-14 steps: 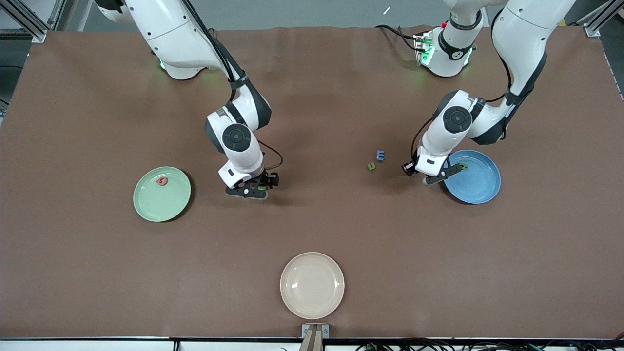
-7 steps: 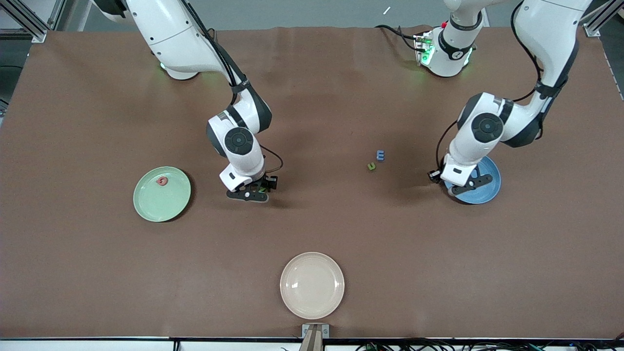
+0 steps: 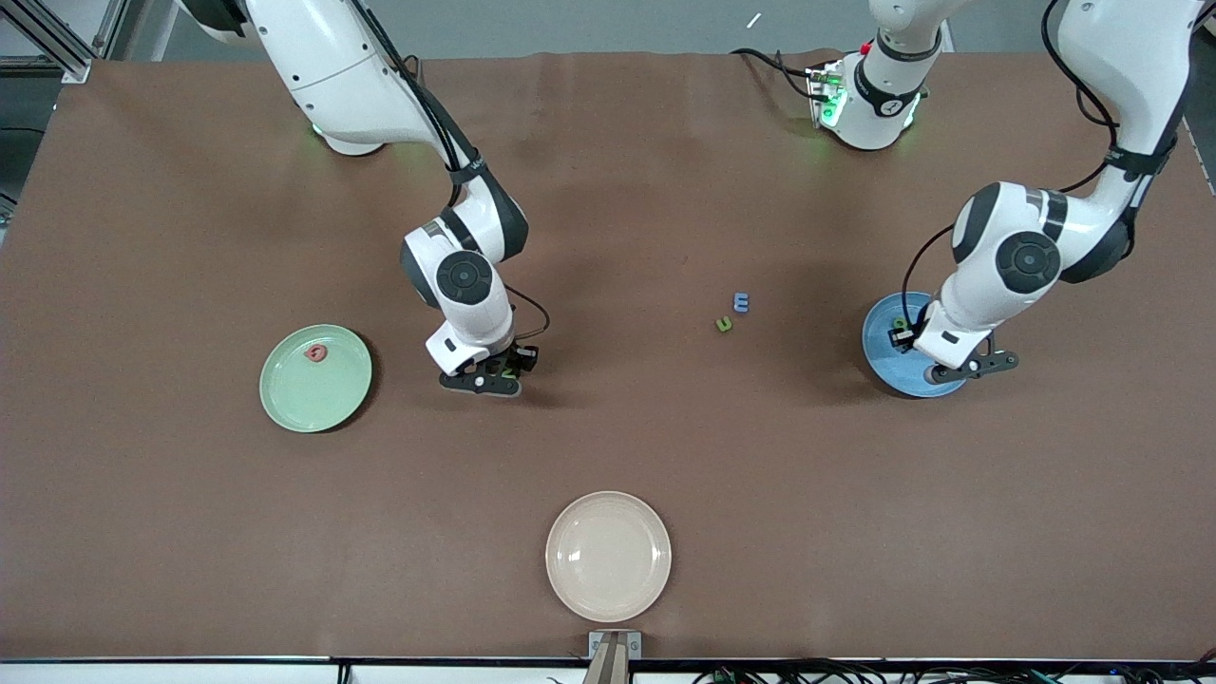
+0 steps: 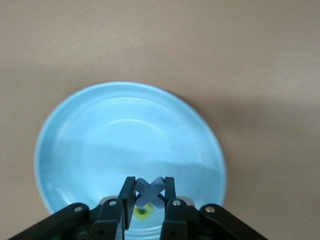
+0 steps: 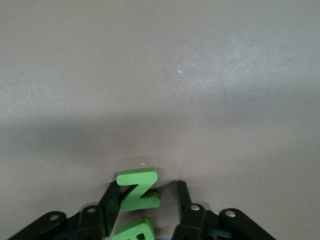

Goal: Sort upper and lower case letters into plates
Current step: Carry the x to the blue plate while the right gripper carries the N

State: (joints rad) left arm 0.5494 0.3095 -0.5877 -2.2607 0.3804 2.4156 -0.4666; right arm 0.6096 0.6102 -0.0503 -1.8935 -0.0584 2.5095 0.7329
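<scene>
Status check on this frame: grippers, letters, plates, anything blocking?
Left gripper shut on blue X, over the blue plate. Right gripper open around green Z on the table. Red letter in green plate. No obstruction seen.

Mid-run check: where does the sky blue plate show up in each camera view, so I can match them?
Front view: the sky blue plate lies toward the left arm's end of the table, partly hidden under the left gripper.
Left wrist view: the plate fills the middle, beneath the gripper shut on the blue X letter.
Right wrist view: not in it.
Shared landmark: the left gripper over the plate.
</scene>
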